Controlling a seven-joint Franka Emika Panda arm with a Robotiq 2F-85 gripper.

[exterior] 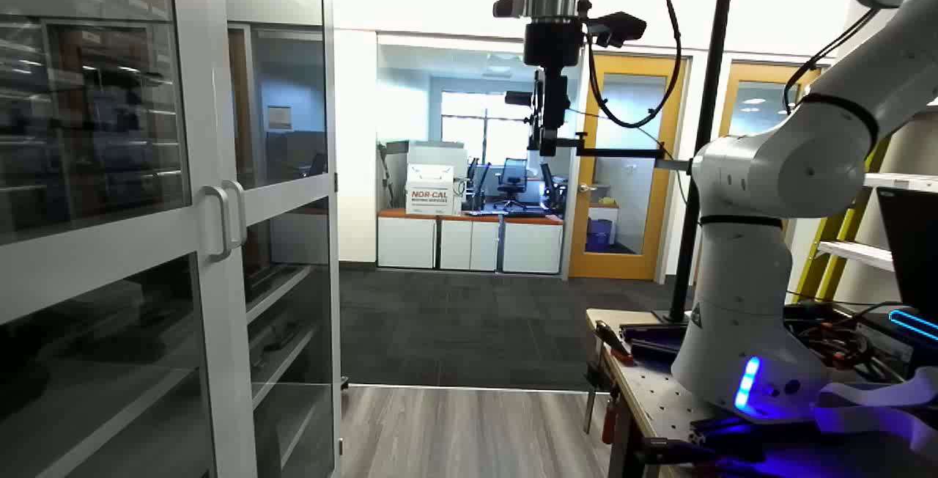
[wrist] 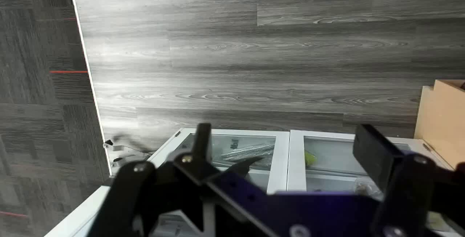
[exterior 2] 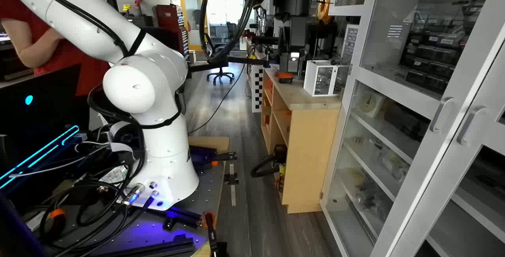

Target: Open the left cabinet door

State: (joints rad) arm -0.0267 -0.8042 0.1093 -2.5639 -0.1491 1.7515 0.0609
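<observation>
closest by in the wrist view: gripper (wrist: 285, 135) with both dark fingers (wrist: 374, 153) spread wide apart, and nothing held between them. beyond them, grey floor (wrist: 254, 66), seen from above. in both exterior views, hanging fingers downward at the end of the robot arm (exterior: 780, 166), apparently without contact with anything.

farther outward, the thing of the task: left cabinet door (exterior 2: 398, 91), just beside the wooden counter (exterior 2: 311, 158), tall, glass-paned, pale-framed, with one crossbar (exterior: 95, 258) at middle height. on its right edge, a small upright handle (exterior 2: 439, 115), well apart from the gripper and untouched. next to it, away from the counter, the twin door (exterior: 289, 198), with a second handle (exterior: 240, 214) on the left edge, not needed for this task.

concerning the progress, to judge from these views: only at the beginning. probably closed, with one edge in line with the edge of the twin door; therefore, of the opening itself, nothing done yet. left to do, most probably: to bring the gripper across to the handle, to turn the fingers for a grasp around it, to close them, and to pull toward the robot. room for the swing before the table (exterior: 652, 390): not possible to say.
</observation>
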